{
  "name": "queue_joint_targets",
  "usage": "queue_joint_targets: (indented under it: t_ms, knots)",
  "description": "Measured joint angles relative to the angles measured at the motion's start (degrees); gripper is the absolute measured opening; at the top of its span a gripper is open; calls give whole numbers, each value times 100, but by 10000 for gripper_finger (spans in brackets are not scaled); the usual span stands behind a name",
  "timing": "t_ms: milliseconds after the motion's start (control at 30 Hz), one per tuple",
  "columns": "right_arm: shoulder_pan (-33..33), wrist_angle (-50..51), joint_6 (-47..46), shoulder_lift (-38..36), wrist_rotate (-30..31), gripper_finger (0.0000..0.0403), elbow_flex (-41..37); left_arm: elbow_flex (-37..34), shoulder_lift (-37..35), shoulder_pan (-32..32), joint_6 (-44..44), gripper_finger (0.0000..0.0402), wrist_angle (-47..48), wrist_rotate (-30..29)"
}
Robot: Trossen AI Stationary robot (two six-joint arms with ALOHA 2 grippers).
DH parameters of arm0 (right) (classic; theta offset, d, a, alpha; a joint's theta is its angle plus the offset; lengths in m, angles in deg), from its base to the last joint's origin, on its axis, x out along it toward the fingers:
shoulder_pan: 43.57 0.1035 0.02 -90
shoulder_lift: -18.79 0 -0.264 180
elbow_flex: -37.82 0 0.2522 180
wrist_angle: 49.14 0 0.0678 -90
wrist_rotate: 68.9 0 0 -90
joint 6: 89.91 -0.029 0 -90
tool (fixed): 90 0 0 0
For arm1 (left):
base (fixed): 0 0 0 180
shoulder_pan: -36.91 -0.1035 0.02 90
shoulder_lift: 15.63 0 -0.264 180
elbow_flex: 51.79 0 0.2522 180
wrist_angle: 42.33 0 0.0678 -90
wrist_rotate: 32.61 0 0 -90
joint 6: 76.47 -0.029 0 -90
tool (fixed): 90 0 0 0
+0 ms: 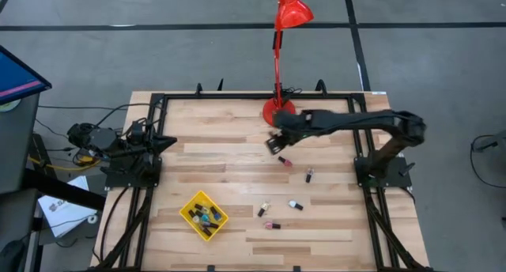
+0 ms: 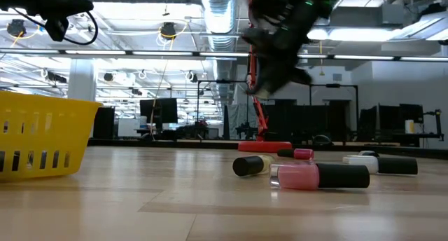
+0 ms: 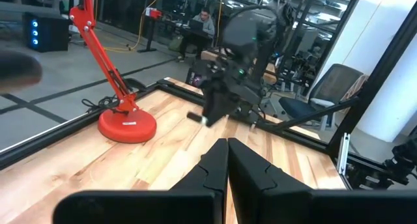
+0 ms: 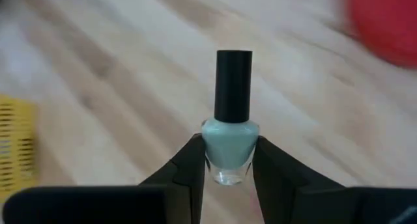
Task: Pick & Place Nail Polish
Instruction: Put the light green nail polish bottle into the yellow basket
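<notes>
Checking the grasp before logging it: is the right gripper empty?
No: the right gripper has its fingers closed on a pale teal nail polish bottle with a black cap.

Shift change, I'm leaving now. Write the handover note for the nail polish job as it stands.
Right gripper: shut on a teal nail polish bottle with a black cap, held above the table near the red lamp.
Left gripper: shut, holding nothing, parked at the table's left edge.
Done: several bottles lie in the yellow tray at the table's front left.
Left: the held bottle still has to reach the tray. Five loose bottles remain on the wood, a pink one, a dark one, and three nearer the front.
</notes>
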Motion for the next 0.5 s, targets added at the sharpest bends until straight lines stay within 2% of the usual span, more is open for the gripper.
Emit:
queue_joint_targets:
  t_ms: [367,500]
  knots:
    - [1258,-28,400,2732,-28,90,3394,0,0,0,-45,4,2,4]
    - [1514,46,823,3540,-341,90,4651,0,0,0,-55,3,2,2]
